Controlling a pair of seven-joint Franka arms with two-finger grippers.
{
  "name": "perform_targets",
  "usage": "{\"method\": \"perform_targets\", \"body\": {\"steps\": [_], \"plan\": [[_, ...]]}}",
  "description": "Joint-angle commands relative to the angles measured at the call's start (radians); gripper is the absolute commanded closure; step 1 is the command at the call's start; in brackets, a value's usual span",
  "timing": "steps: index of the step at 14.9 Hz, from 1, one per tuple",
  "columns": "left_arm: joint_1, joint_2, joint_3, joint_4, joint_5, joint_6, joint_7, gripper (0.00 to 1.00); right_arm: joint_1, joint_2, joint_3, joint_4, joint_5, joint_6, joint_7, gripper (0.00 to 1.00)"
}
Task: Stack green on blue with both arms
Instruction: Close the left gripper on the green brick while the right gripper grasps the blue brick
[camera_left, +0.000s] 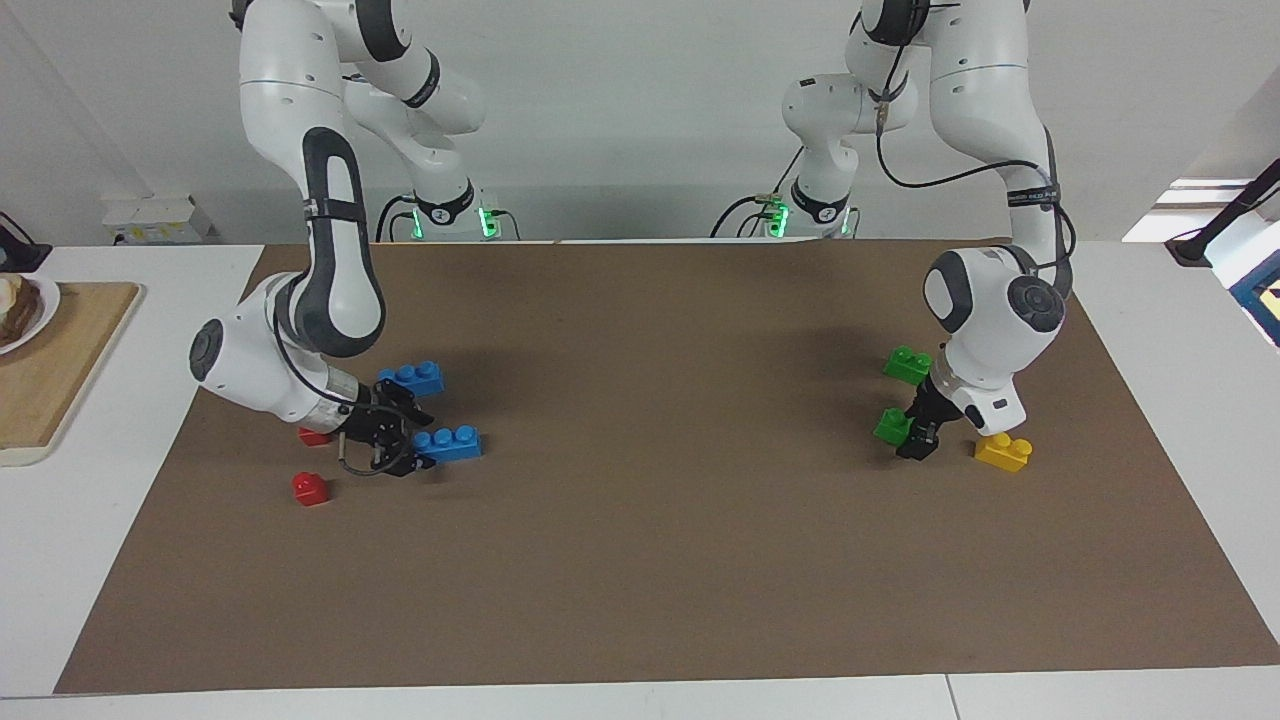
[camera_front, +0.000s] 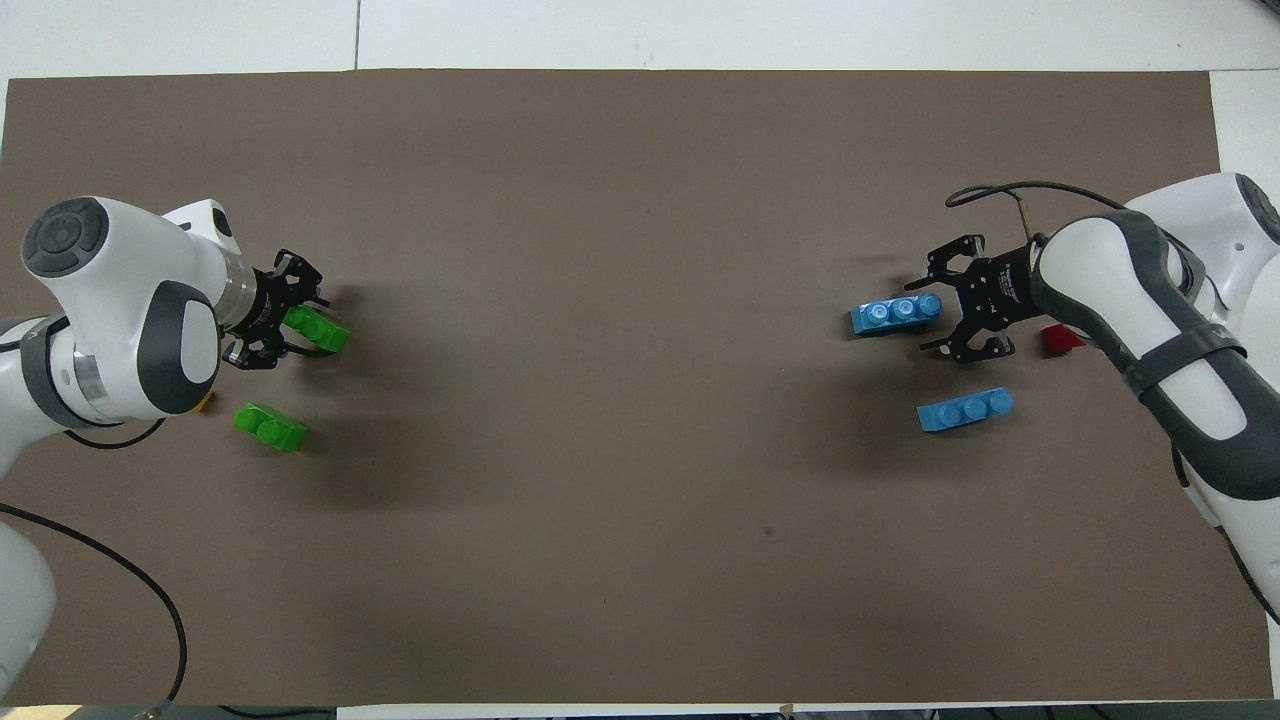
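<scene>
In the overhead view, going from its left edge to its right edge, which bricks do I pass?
Nearer green brick → green brick at the left gripper → farther blue brick → nearer blue brick → red brick. The yellow brick is almost wholly hidden under the left arm.

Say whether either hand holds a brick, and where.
Cannot be told: left hand straddles one end of a green brick, right hand of a blue brick; neither lifted.

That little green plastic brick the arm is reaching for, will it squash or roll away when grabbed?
The small green two-stud plastic brick looks like hard moulded plastic, so it probably stays stiff. Its flat sides and base suggest it will slide, not roll. Its glossy surface may make it slippery in the left gripper around it.
</scene>
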Motion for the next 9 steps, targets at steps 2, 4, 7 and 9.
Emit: {"method": "perform_targets", "body": {"steps": [2, 4, 7, 9], "plan": [[-0.026, -0.005, 0.006, -0.013, -0.006, 0.021, 0.025, 1.00, -0.010, -0.003, 0.002, -0.014, 0.042, 0.023, -0.036, 0.23], [-0.024, -0.005, 0.006, -0.011, -0.006, 0.015, 0.034, 1.00, -0.015, -0.003, 0.002, -0.016, 0.042, 0.025, -0.036, 0.22], [-0.024, -0.015, 0.006, 0.009, -0.006, -0.014, 0.031, 1.00, -0.016, -0.003, 0.002, -0.017, 0.042, 0.030, -0.037, 0.22], [-0.024, -0.033, 0.008, 0.048, -0.006, -0.072, 0.026, 1.00, -0.016, -0.003, 0.001, -0.019, 0.042, 0.030, -0.037, 0.23]]}}
